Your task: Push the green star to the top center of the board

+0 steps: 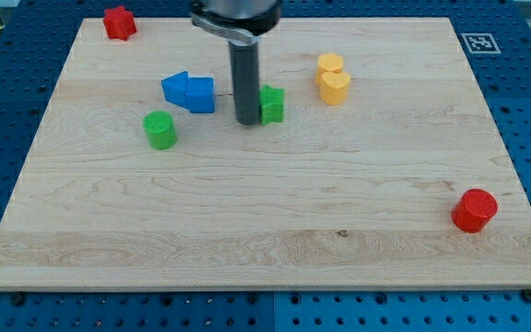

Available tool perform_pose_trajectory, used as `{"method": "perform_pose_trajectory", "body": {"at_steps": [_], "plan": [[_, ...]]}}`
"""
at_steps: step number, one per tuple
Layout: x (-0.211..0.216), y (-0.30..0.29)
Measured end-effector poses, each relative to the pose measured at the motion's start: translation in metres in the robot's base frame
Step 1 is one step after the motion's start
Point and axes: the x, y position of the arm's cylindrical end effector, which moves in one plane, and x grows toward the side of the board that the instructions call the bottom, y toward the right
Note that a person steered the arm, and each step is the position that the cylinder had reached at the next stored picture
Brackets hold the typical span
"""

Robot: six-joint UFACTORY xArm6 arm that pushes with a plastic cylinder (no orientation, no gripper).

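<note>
Wooden board (265, 231), pale grain, on a blue perforated table; fiducial marker at the board's upper right corner.

Dark straight rod comes down from the upper centre of the frame. My tip (246, 122) sits on the board, touching or just beside the left side of the small green star-shaped block (272, 104), which the rod partly hides. No fingers on this rig, so nothing is grasped; only the rod's side meets the block.

Green star position: a little above the board's middle, near the horizontal centre.

Others: blue angular block pair (190, 91) left of the rod; green cylinder (160, 129) lower left; two yellow blocks (333, 78) to the right, one seemingly heart-shaped; red star-like block (118, 22) upper left; red cylinder (474, 210) lower right.

Progress, judged: horizontal placement roughly right; the push toward the top edge is left. Tip stands beside the star, not below it, so repositioning looks needed.
</note>
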Motion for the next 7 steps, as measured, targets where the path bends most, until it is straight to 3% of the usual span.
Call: {"method": "perform_pose_trajectory", "body": {"at_steps": [1, 2, 3, 5, 7], "plan": [[0.038, 0.006], [0.038, 0.025], [-0.006, 0.02], [-0.014, 0.018], [-0.064, 0.017]]}}
